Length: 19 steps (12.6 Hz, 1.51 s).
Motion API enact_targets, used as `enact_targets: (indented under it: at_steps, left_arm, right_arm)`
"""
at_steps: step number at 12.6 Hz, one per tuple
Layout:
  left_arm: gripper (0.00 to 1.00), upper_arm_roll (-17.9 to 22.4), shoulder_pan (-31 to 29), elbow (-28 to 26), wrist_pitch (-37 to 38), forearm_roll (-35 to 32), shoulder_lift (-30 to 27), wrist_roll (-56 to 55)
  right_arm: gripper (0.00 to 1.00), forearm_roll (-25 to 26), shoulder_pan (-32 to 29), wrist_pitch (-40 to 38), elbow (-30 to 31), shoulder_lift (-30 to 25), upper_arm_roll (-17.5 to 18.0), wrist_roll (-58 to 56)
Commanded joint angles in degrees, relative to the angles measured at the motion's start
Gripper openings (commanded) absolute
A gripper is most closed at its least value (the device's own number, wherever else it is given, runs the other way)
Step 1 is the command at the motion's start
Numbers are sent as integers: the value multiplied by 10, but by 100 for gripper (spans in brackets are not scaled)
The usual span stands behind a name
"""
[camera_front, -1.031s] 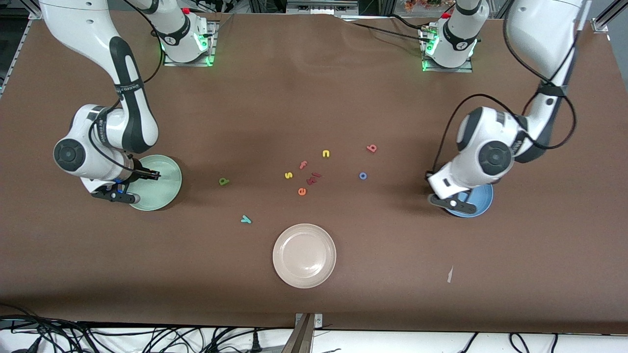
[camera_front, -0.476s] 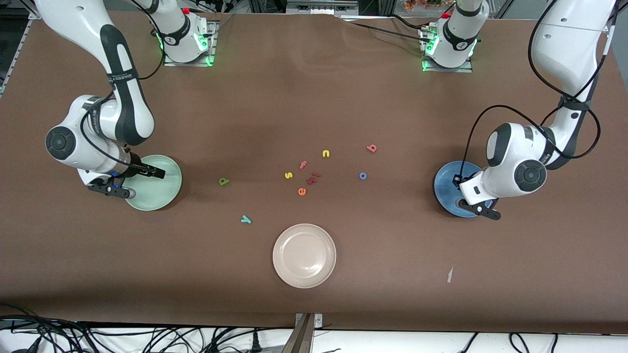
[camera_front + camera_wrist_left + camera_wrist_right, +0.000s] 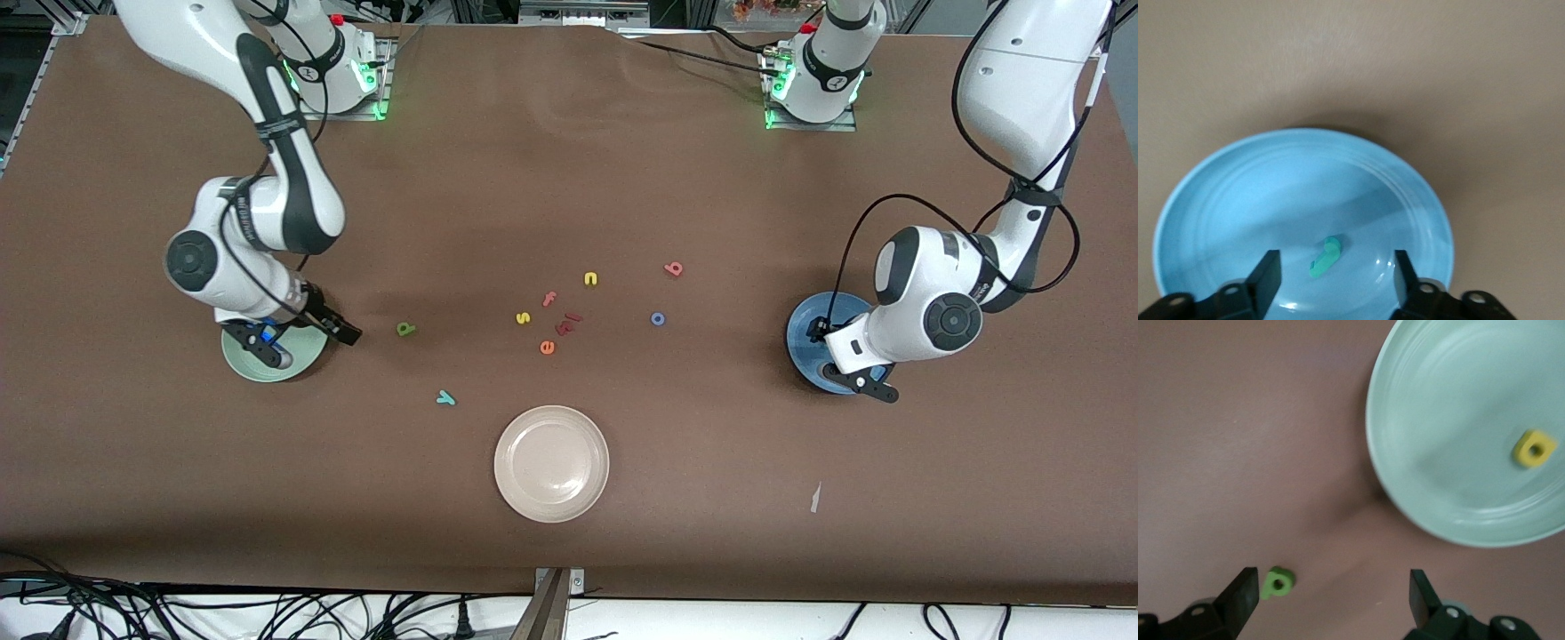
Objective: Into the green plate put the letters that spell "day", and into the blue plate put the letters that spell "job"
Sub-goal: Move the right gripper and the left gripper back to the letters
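A brown table (image 3: 569,178) is seen from above, with both arm bases fixed along its upper edge and three plates laid out on it.

The left tool (image 3: 1335,277) hangs over the blue plate (image 3: 805,329) at the left arm's end of the table; its jaws are released and nothing is held. Directly below it, between the jaws in the left wrist view, the teal "j" (image 3: 1326,257) lies in that plate. One letter of "job" is therefore judged delivered.

The right tool (image 3: 1331,603) hangs over the edge of the green plate (image 3: 240,360) that faces the middle of the table, and it too is spread wide and empty. The yellow "d" (image 3: 1535,448) rests inside the green plate, off to one side of the tool, so one letter of "day" is judged delivered as well. The olive "a" (image 3: 406,329) lies on the bare table just ahead of the right tool, close to one finger (image 3: 1241,597) in the right wrist view; it is judged the likely next pick.

Four letters are left to be moved. The teal "y" (image 3: 445,399) lies past the "a", toward the beige plate (image 3: 551,463). The blue "o" (image 3: 658,319) and the pinkish "b" (image 3: 675,268) lie well apart from the left tool, toward the middle of the table. The yellow "s" (image 3: 523,317), yellow "n" (image 3: 590,279), orange "e" (image 3: 547,348) and the reddish pieces among them are not wanted and are to be left. Roughly a third of the sorting is judged done.
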<state>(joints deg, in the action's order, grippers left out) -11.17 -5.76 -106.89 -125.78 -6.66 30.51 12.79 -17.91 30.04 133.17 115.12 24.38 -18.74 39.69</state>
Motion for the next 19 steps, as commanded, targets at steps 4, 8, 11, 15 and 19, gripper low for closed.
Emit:
enact_targets:
  at_steps: [4,8,11,15,19]
  left_arm:
    - [100,-78,29,34,66,-6,-30,-236]
    - [100,-99,83,34,13,-6,-6,-468]
    - [100,-99,137,34,-52,-11,34,-618]
    - [100,-98,150,34,-83,-14,48,-671]
    - [100,-98,151,34,-73,-14,58,-672]
  right_arm:
    - [100,-6,36,9,-46,44,-2,135]
    - [100,-6,48,-12,-55,45,-2,233]
    - [100,-7,70,23,-49,51,-2,317]
    - [100,-7,81,61,-25,62,-2,342]
    - [100,-6,87,132,35,45,-1,337]
